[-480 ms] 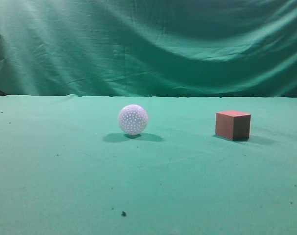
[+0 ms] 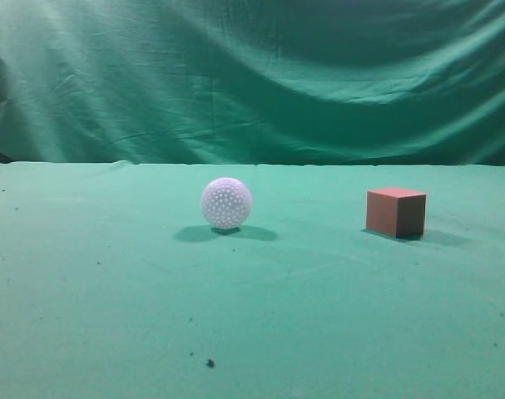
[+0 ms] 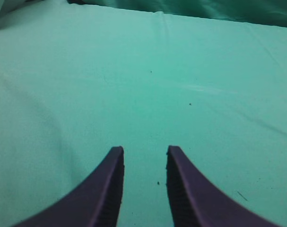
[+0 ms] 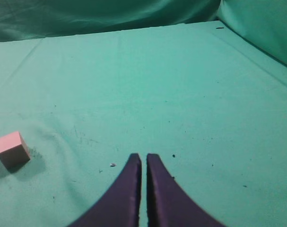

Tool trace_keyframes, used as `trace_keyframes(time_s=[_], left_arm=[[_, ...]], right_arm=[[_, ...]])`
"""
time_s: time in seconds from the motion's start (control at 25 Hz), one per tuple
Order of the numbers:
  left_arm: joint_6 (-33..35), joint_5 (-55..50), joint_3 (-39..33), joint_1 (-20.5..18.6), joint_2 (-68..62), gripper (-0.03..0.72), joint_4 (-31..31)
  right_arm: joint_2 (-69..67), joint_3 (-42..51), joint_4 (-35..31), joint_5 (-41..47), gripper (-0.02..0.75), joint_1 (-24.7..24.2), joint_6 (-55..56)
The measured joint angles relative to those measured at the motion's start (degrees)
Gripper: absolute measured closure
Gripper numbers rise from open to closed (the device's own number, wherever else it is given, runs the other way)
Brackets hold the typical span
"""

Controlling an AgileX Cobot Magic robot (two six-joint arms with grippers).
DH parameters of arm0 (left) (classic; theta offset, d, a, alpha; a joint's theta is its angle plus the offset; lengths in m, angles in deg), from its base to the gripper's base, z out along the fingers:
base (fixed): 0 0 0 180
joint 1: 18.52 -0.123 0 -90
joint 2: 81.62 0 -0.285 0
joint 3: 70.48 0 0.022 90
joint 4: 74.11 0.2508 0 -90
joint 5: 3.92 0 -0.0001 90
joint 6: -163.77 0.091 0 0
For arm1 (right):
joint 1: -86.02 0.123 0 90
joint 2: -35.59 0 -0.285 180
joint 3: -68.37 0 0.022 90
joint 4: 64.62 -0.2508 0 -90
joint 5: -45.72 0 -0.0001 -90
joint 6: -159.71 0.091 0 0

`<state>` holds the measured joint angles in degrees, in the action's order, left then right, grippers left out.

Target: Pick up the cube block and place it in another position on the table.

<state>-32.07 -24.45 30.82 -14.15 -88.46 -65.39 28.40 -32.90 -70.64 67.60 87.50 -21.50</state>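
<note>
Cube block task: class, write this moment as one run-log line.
cube block: on table, untouched | white ball: left of it, apart | left gripper: open, empty | right gripper: shut, empty

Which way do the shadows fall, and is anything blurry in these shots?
Exterior view: the ball shadows both sides, the cube mostly rightward; both sharp. Right wrist view: the cube looks washed-out pink with a soft shadow. Left wrist view: the left gripper fingers are blurred.

A small reddish-brown cube block (image 2: 396, 212) sits flat on the green, dark-specked surface (image 2: 111, 291), one corner edge turned toward me, well right of centre. Its faces are plain and matte. From the right wrist, it lies far left (image 4: 12, 149), untouched.
</note>
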Motion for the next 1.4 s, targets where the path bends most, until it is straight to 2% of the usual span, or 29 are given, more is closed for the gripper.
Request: trace_keyframes(time_s=[0.28,0.48,0.68,0.76,0.84,0.96,1.12,1.2,1.4], left_arm=[[0.0,0.0,0.0,0.0,0.0,0.426,0.0],[0.0,0.0,0.0,0.0,0.0,0.426,0.0],[0.0,0.0,0.0,0.0,0.0,0.426,0.0],[0.0,0.0,0.0,0.0,0.0,0.426,0.0],[0.0,0.0,0.0,0.0,0.0,0.426,0.0],[0.0,0.0,0.0,0.0,0.0,0.426,0.0],[0.0,0.0,0.0,0.0,0.0,0.426,0.0],[0.0,0.0,0.0,0.0,0.0,0.426,0.0],[0.0,0.0,0.0,0.0,0.0,0.426,0.0]], right_arm=[[0.0,0.0,1.0,0.0,0.738,0.0,-0.34],[0.0,0.0,6.0,-1.79,0.738,0.0,-0.34],[0.0,0.21,-1.6,-18.51,0.738,0.0,2.2],[0.0,0.21,-2.57,-28.03,0.738,0.0,2.33],[0.0,0.04,-2.69,-33.05,0.738,0.0,2.46],[-0.15,-6.04,-3.28,-26.07,0.738,0.0,2.73],[-7.06,-16.63,-9.45,-11.19,0.738,0.0,3.37],[-11.42,-20.65,-10.5,-3.83,0.738,0.0,3.4],[-20.11,-22.41,-10.97,-1.92,0.738,0.0,2.87]])
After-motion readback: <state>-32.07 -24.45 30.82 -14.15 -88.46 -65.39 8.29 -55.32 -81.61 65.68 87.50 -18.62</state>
